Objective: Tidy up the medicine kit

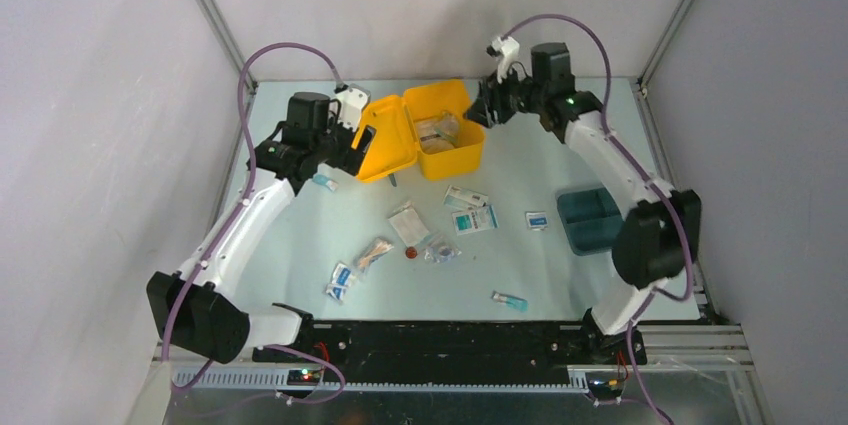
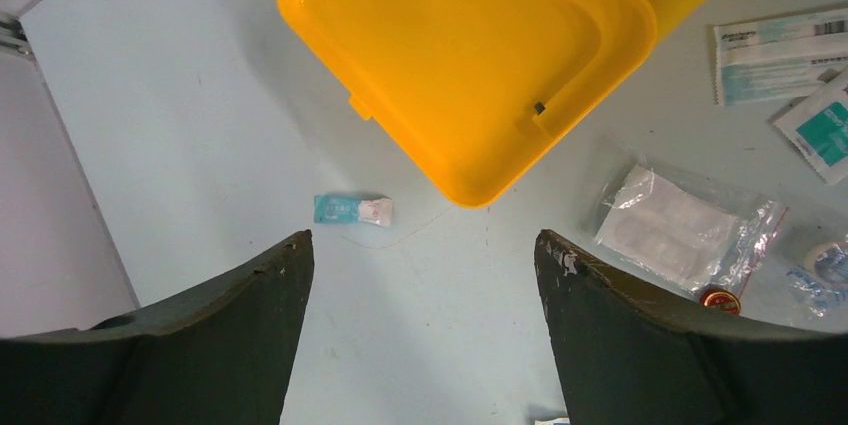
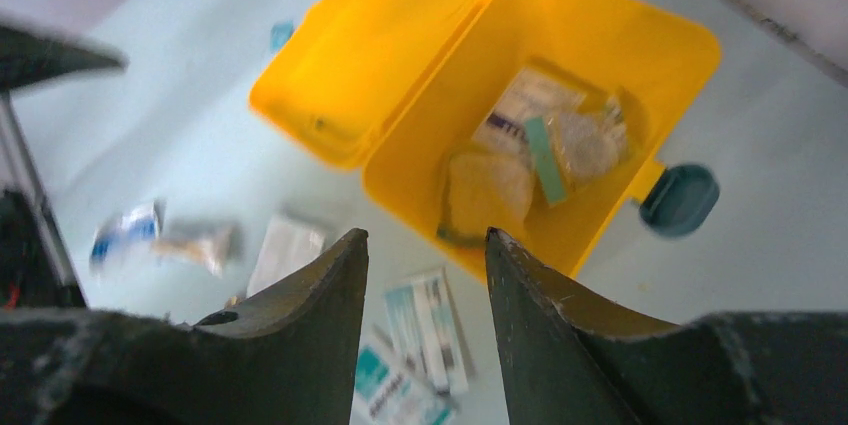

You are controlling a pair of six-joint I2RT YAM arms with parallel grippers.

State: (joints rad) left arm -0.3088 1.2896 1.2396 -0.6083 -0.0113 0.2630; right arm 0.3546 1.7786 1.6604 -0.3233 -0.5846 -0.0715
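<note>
Kit (image 1: 460, 160) open, top access clear, packets (image 3: 540, 145) fill floor. Sachets (image 1: 472, 217) clutter table (image 1: 560, 275) front; tray (image 1: 590, 225) blocks right.

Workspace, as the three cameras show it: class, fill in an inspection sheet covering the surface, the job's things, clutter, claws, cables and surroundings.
Surface: pale table, strewn with small items.
Job's things: yellow medicine kit open, lid swung back to the side; a few packets inside.
Clutter: sachets and bags loose in front of the kit; teal tray to the right; small tube near the arm bases.
Claws: left claw open above the table by the lid, holding nothing; right claw open by the kit, holding nothing.
Cables: purple cables loop above each arm.
Surroundings: plain grey walls; metal frame rails at the corners.
</note>
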